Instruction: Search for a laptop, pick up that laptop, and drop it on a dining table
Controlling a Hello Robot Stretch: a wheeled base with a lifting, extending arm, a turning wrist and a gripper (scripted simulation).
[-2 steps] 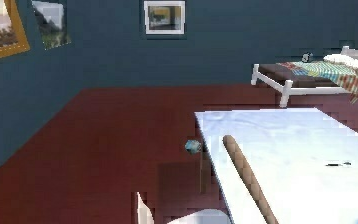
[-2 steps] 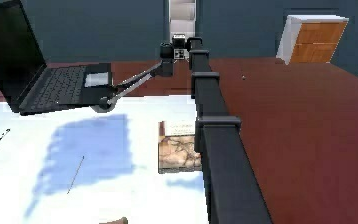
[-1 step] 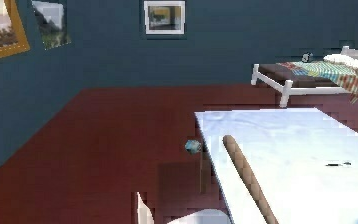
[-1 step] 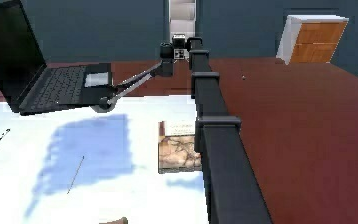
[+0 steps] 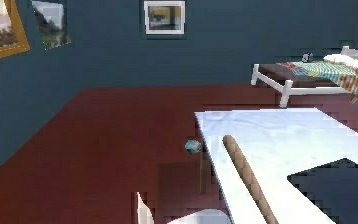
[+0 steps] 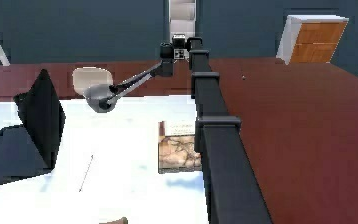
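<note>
A black laptop (image 6: 35,130) stands with its lid up on the white table (image 6: 127,195) at the arm side view's left. In the forward view the laptop (image 5: 332,187) is a dark slab at the lower right of the table (image 5: 287,140). The dark arm rises through the arm side view, and the gripper (image 6: 105,97) reaches out left of its white squares, to the right of the laptop's lid. A pale rounded thing (image 6: 87,77) lies at its far end, so I cannot tell whether it holds anything.
A brown bat-like stick (image 5: 247,175) lies lengthwise on the table, beside its left edge. A brown patterned book-like thing (image 6: 177,150) and a thin pencil (image 6: 87,172) lie on the table. A small ball (image 5: 193,147) rests on the red floor. A bed (image 5: 307,75) stands far right; a wooden cabinet (image 6: 312,40) stands beyond.
</note>
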